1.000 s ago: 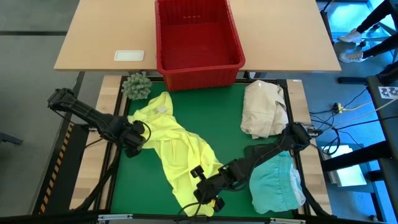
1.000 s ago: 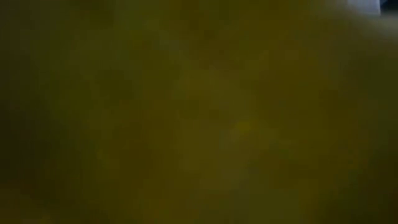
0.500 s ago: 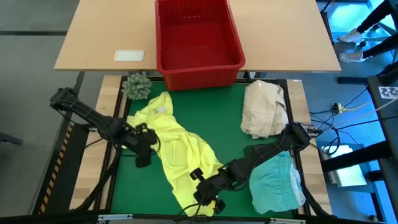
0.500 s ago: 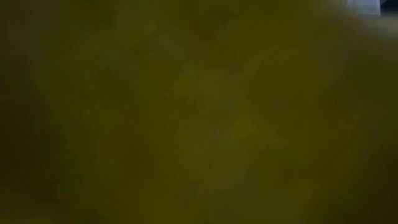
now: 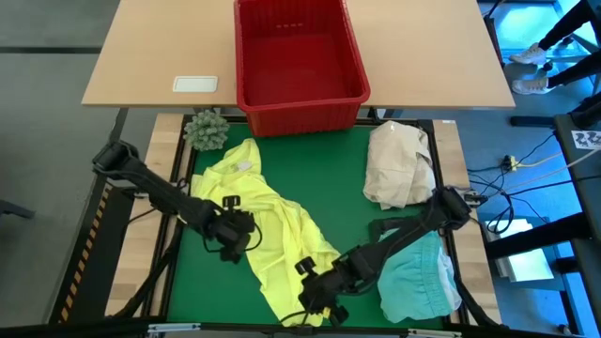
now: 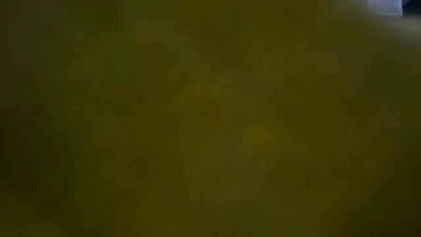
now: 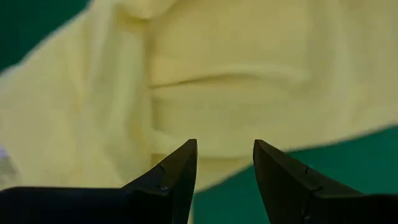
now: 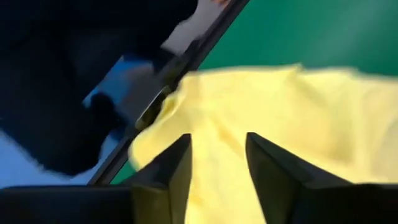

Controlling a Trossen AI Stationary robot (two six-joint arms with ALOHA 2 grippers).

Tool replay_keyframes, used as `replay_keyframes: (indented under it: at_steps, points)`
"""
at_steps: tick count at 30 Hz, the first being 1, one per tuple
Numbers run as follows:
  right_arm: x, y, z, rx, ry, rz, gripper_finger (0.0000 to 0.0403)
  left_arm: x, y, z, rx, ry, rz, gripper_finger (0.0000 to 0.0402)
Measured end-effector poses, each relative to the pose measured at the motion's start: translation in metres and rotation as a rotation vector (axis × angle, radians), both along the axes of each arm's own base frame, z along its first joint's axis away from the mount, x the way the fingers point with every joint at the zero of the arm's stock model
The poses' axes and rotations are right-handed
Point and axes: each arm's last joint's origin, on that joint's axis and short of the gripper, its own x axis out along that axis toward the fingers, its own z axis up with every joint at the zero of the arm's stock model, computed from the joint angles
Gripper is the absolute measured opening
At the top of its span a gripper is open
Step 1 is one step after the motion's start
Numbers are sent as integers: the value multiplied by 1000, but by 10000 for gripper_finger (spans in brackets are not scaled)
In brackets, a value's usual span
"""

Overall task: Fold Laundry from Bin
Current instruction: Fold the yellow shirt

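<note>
Left arm pose: I reach in from the mat's left edge, elbow out over the wooden border, forearm slanting toward the middle, so my left gripper (image 5: 237, 237) sits at the left side of the yellow garment (image 5: 268, 225).

Right arm pose: I come from the right edge, folded low and long across the front of the green mat (image 5: 329, 178), with my right gripper (image 5: 315, 299) near the front edge, over the yellow garment's lower end.

Edges and room: the mat's centre, between the yellow garment and the cream-white bundle (image 5: 399, 167), is bare green. The front edge is tight by my right gripper. The turquoise garment (image 5: 418, 277) fills the front right corner, with a dark garment (image 5: 394, 228) at its far side under my right arm.

Left pincer: my fingers (image 7: 177, 174) stand apart with a clear gap, holding nothing; yellow cloth lies just ahead of the tips, green mat under them.

Right pincer: fingers (image 8: 171, 168) parted as well, nothing clamped; yellow cloth shows in the gap and beyond, and I cannot tell whether the tips touch it.

Bin: the red bin (image 5: 299, 58) stands at the mat's far edge, on the wooden table, with no cloth visible inside.

Other: a green spiky ball (image 5: 206, 130) sits at the far left corner.

Low view: only a dark yellowish blur.
</note>
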Motion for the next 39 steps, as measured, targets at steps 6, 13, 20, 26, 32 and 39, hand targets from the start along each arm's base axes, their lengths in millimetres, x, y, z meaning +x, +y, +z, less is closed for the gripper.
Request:
replay_keyframes:
  at_steps: [6, 13, 20, 26, 32, 39]
  points:
    - [-16, 1, -18, -28, 173, -83, 169, 7, 15, -1, 101, -30, 58, 151]
    - [-20, 3, -51, 34, 165, -91, 108, 14, 37, 1, 195, -23, 70, 151]
    - [-25, 2, -74, 108, 186, -95, 32, 17, 78, 2, 351, 45, 165, 151]
    - [-31, -2, -87, 112, 233, -104, 6, 12, 115, -8, 321, 143, 252, 151]
    - [-37, -18, -105, 70, 328, -220, 9, -8, 131, -32, 240, 260, 311, 151]
    - [-44, -54, -115, -62, 485, -466, 5, -33, 125, -57, 67, 373, 404, 151]
